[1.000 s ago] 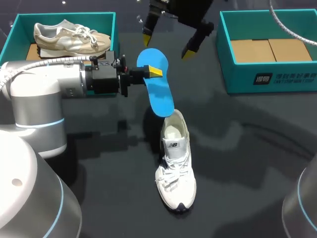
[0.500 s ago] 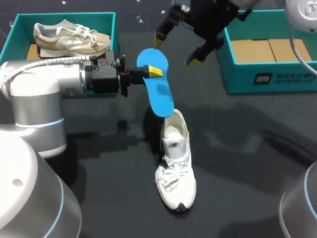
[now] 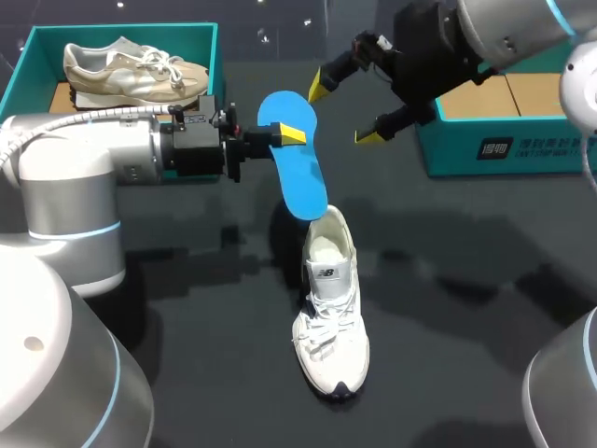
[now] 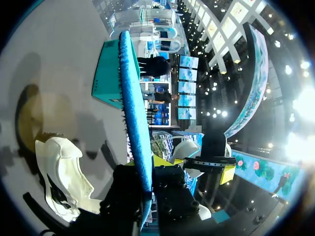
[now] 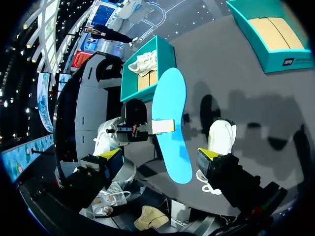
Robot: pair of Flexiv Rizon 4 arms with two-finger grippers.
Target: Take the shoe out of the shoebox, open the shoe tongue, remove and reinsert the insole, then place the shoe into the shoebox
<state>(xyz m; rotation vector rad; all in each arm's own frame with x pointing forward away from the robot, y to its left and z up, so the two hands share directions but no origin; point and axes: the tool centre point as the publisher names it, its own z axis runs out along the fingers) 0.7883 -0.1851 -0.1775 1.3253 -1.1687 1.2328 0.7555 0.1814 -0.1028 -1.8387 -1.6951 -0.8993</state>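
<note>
I've got the left gripper (image 3: 284, 135) clamped on the blue insole (image 3: 303, 182), its lower end at the white shoe (image 3: 331, 317) heel below. The right gripper (image 3: 343, 114) is spread wide, holding nothing, beside the insole's top.

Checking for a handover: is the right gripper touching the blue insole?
Apart. The right wrist view shows a clear gap between the open yellow tips of the right gripper and the insole, held only by the left gripper.
</note>
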